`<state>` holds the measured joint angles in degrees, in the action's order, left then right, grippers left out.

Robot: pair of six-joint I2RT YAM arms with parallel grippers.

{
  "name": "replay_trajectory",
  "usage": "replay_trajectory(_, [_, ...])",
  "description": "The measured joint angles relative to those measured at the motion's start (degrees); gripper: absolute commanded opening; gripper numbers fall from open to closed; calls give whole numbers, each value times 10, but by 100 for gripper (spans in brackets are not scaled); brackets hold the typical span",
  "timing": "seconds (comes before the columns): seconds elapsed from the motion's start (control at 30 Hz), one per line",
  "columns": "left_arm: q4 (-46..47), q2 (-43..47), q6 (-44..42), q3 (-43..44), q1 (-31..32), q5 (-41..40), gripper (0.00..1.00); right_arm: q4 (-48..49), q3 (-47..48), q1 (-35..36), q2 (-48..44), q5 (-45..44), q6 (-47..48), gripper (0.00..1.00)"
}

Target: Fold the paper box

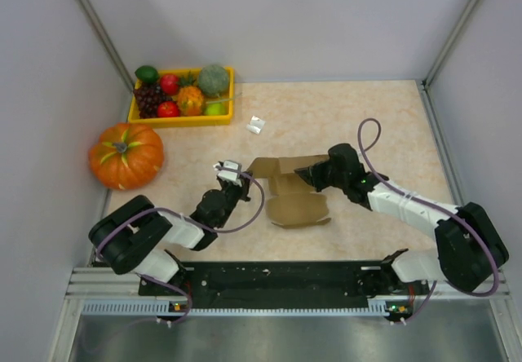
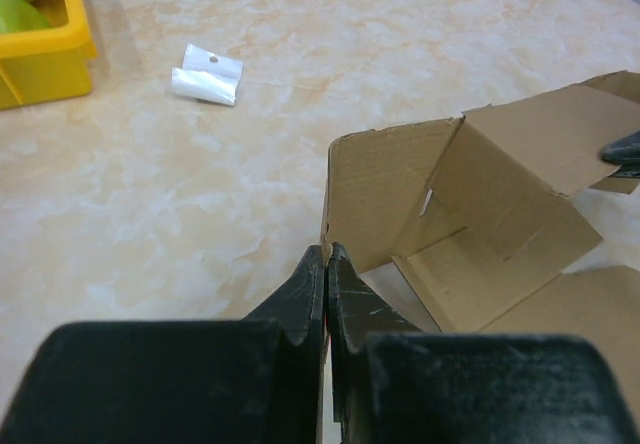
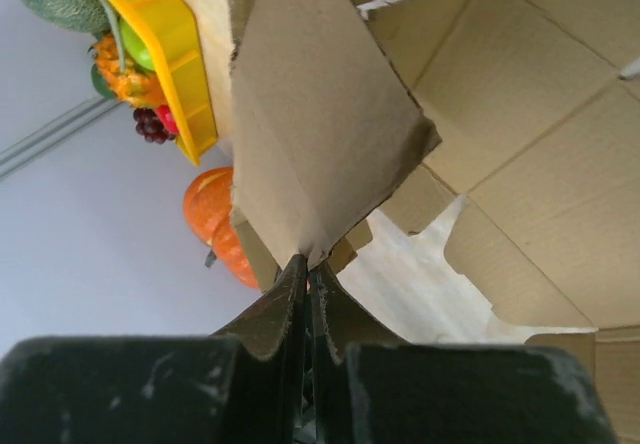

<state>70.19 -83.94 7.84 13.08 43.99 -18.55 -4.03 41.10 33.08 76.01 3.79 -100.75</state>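
The paper box [image 1: 298,209] is a brown kraft cut-out, partly raised, lying at the table's middle between both arms. My left gripper [image 1: 247,178] is at its left end. In the left wrist view it [image 2: 326,256] is shut on the edge of an upright side wall of the paper box [image 2: 480,214]. My right gripper [image 1: 303,174] reaches in from the right over the box's back part. In the right wrist view it [image 3: 307,264] is shut on the corner of a lifted flap of the paper box [image 3: 320,134], with other panels spread behind it.
A yellow tray [image 1: 181,120] of fruit stands at the back left, with an orange pumpkin [image 1: 126,155] in front of it by the left wall. A small white packet [image 1: 256,125] lies behind the box, also in the left wrist view [image 2: 207,74]. Grey walls enclose the table.
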Motion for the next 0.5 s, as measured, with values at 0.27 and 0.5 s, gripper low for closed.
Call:
replay_trajectory(0.27, [17,-25,77,0,1,3,1,107,-77,27,-54,-62,16,0])
replay_trajectory(0.5, [-38,8,165,7,11,24,0,198,-146,43,-56,-105,18,0])
